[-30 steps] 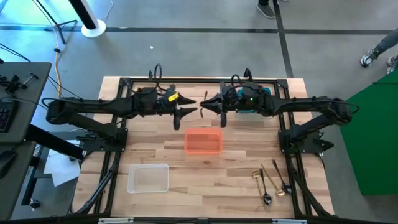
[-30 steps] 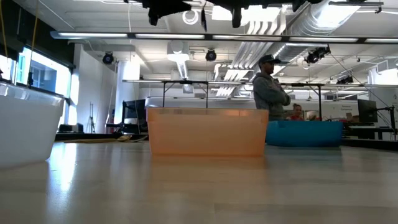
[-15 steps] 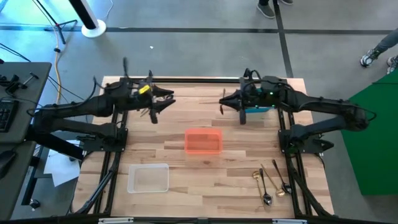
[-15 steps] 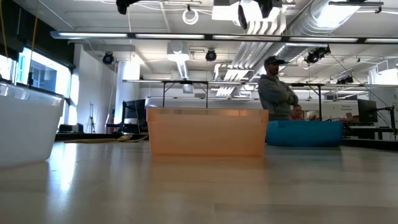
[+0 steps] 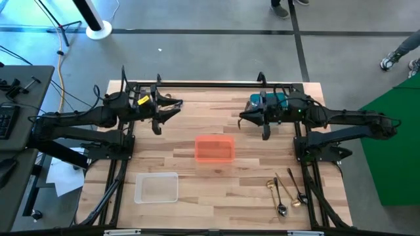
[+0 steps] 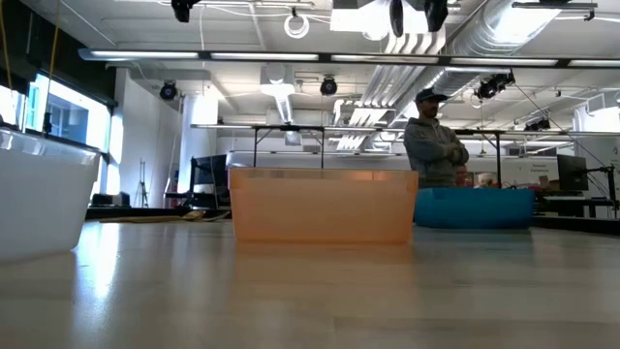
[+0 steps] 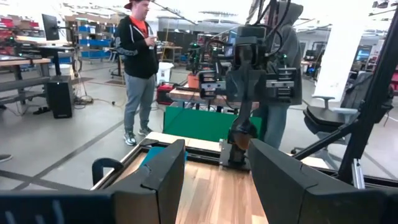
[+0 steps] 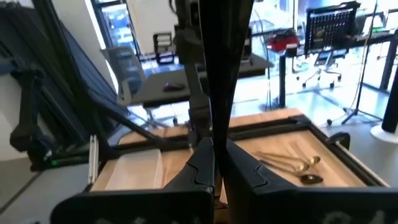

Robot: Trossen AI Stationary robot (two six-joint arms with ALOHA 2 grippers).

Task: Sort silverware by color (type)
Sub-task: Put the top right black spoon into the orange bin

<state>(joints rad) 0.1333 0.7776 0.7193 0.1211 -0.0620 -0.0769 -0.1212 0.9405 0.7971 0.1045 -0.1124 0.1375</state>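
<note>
Fingers [image 7: 163, 177] of the left gripper [image 5: 159, 118] stand apart with nothing between them, while the right gripper [image 5: 264, 127] has its fingers pressed together, holding a thin dark utensil. From above, both arms are raised over the far part of the wooden table [image 5: 249, 170], the left gripper at the far left, the right gripper at the far right beside a blue bin [image 5: 270, 100]. An orange bin [image 5: 214, 149] sits at the table's middle, a clear bin [image 5: 156, 187] near the front left, and the other silverware [image 5: 286, 191], gold and dark spoons and forks, lies loose on the table at the front right, well apart from both grippers. At table height, the orange bin [image 6: 323, 205] fills the centre, the clear bin [image 6: 34, 194] stands at the left edge, the blue bin [image 6: 475, 206] lies behind, and a person [image 6: 433, 145] stands with folded arms in the room. Past the left wrist's parted fingers, the opposite arm [image 7: 249, 74] and two people [image 7: 138, 62] show. Past the right wrist's closed fingers [image 8: 214, 162], gold silverware [image 8: 292, 163] lies on the wood, the clear bin [image 8: 132, 171] across from it.
</note>
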